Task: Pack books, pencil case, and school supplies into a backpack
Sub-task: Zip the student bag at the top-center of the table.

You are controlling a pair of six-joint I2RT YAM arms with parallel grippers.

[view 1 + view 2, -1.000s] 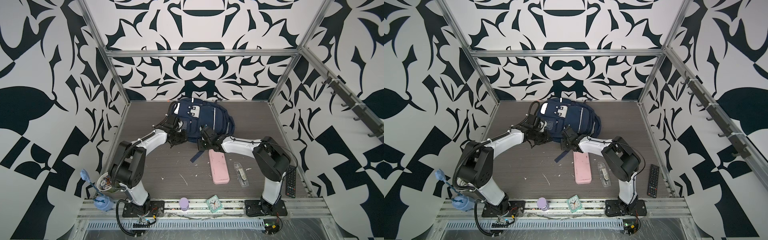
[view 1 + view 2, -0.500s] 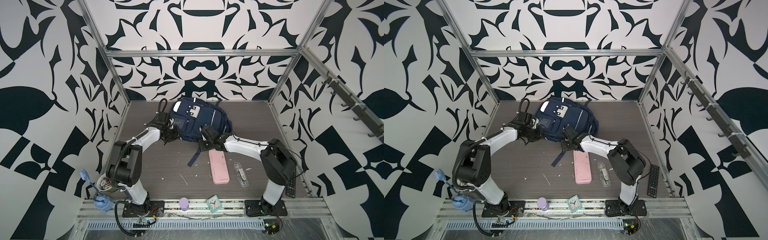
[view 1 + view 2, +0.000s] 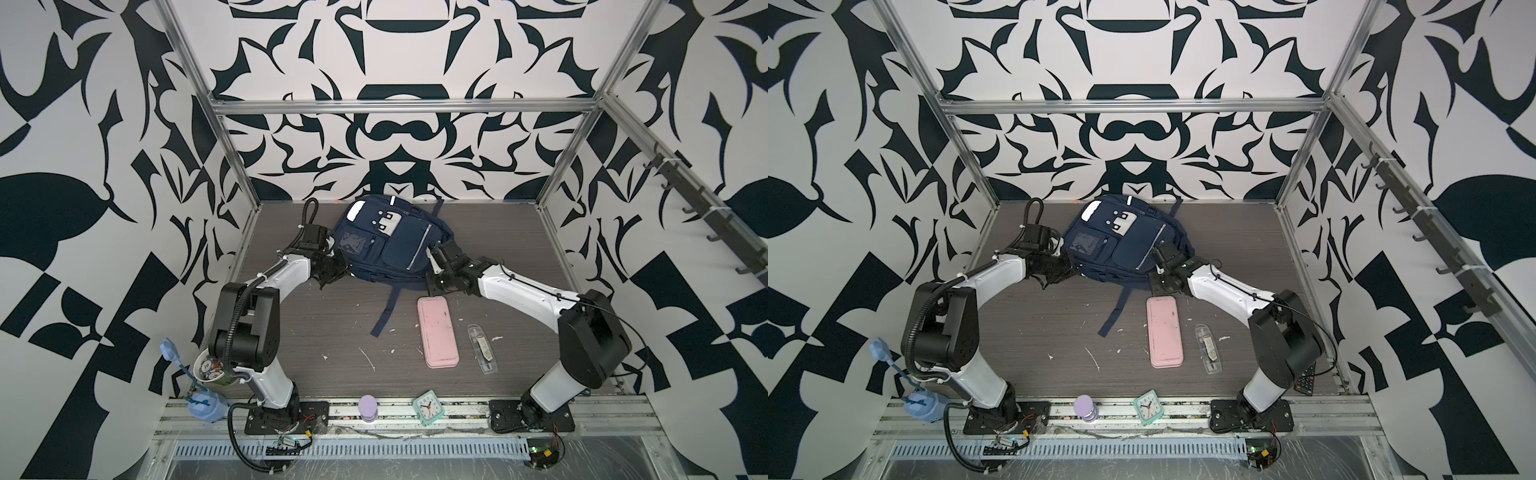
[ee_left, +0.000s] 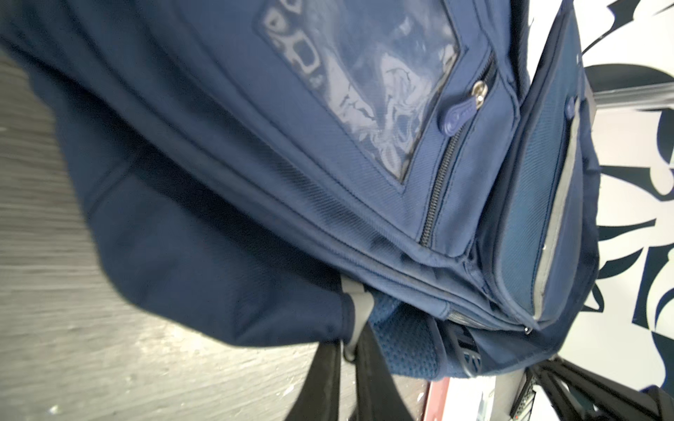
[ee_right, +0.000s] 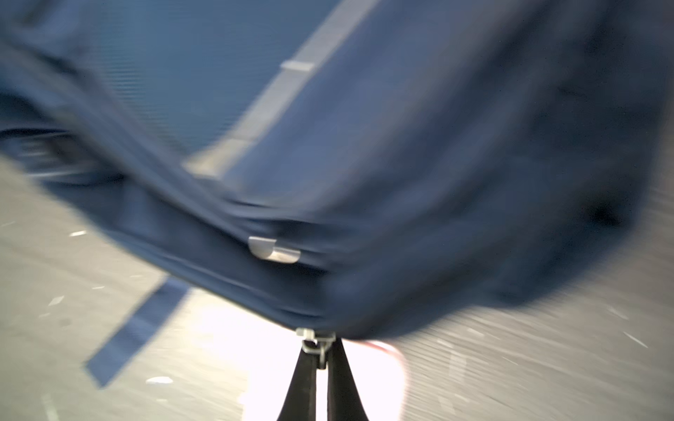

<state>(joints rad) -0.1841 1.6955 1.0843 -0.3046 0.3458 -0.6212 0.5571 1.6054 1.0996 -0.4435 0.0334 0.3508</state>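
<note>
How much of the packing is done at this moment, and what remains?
Done: nothing visibly; no books are in sight, possibly inside. In hand: the right gripper pinches a zip pull on the backpack, the left gripper clamps its edge. Left: the pencil case and school supplies packet lie on the table.

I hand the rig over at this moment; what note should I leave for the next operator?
Left gripper: shut on the backpack edge.
Right gripper: shut on a zip pull of it.
Pencil case and supplies packet lie on the table, unpacked.
Books: not in view.
Done: grips only.
Left: probably open the zip, then pack the case and packet.
</note>
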